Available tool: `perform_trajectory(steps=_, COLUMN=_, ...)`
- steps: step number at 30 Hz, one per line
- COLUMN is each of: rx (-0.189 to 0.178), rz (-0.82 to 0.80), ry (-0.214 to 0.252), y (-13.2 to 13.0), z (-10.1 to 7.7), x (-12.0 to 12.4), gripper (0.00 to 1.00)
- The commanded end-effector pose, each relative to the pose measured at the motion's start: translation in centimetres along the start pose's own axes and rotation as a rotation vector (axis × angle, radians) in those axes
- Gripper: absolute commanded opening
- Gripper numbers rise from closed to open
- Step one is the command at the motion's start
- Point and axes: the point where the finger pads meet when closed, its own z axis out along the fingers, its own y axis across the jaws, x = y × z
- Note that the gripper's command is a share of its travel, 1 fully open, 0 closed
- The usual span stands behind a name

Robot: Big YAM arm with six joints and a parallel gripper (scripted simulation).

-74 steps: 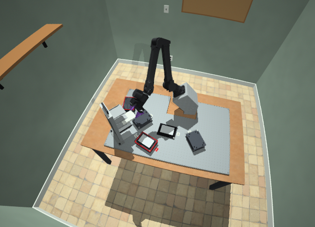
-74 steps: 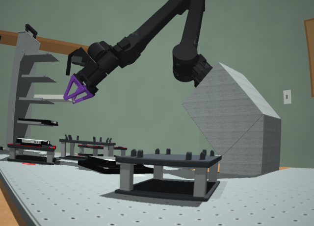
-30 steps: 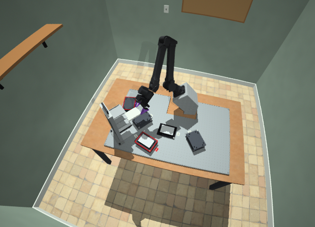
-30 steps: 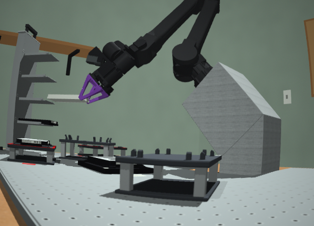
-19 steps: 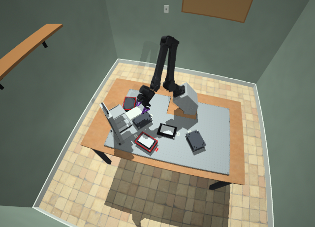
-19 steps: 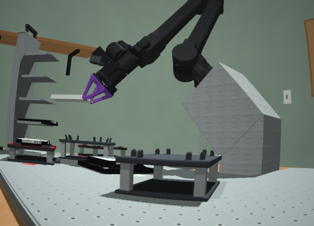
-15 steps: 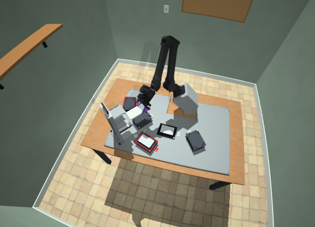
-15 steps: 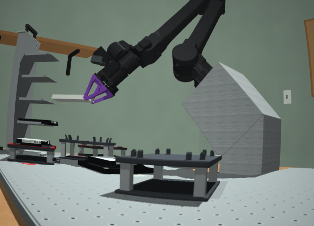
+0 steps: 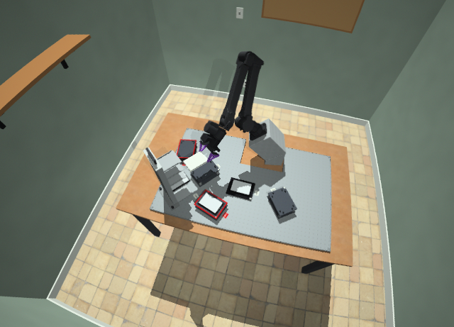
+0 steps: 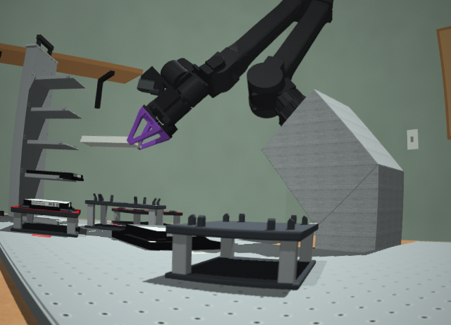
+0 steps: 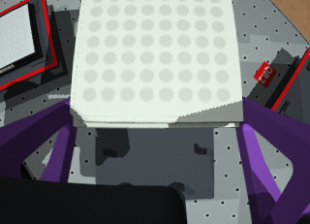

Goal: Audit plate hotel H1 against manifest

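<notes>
The plate hotel H1 (image 9: 168,175) stands at the left of the deck; in the side view (image 10: 36,125) its lowest shelf carries a dark plate (image 10: 54,173), and the three shelves above look bare. My gripper (image 10: 140,141) is shut on the near end of a white well plate (image 10: 105,141) and holds it level in the air, clear of the hotel front, about level with the second shelf. From above the white plate (image 9: 195,160) hangs over a dark nest (image 9: 205,171). In the wrist view the plate (image 11: 155,37) sits wells up between the purple fingers; I see no label on it.
A red-framed nest (image 9: 210,202) holds a white-topped plate in front of the hotel. Another red-framed nest (image 9: 186,148) holds a dark plate behind it. A black nest (image 9: 240,188) carries a plate. A dark nest (image 9: 281,202) stands bare at right. The grey arm base (image 9: 267,142) is behind.
</notes>
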Motion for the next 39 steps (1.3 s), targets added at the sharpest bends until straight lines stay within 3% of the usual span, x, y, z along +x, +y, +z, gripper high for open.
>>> perform_trajectory(steps=1, rx=0.005, rz=-0.013, ry=0.001, y=-0.2, z=-0.4, x=0.5, gripper=0.86)
perform_trajectory(steps=23, rx=-0.009, rz=-0.01, ry=-0.007, y=0.3, z=-1.4, x=0.5, gripper=0.86)
perform_trajectory(steps=30, rx=0.009, rz=0.013, ry=-0.047, y=-0.8, z=-1.6, x=-2.4, gripper=0.86)
perform_trajectory(steps=39, rx=0.009, rz=0.019, ry=-0.048, y=-0.9, z=-2.2, x=-3.1, gripper=0.86)
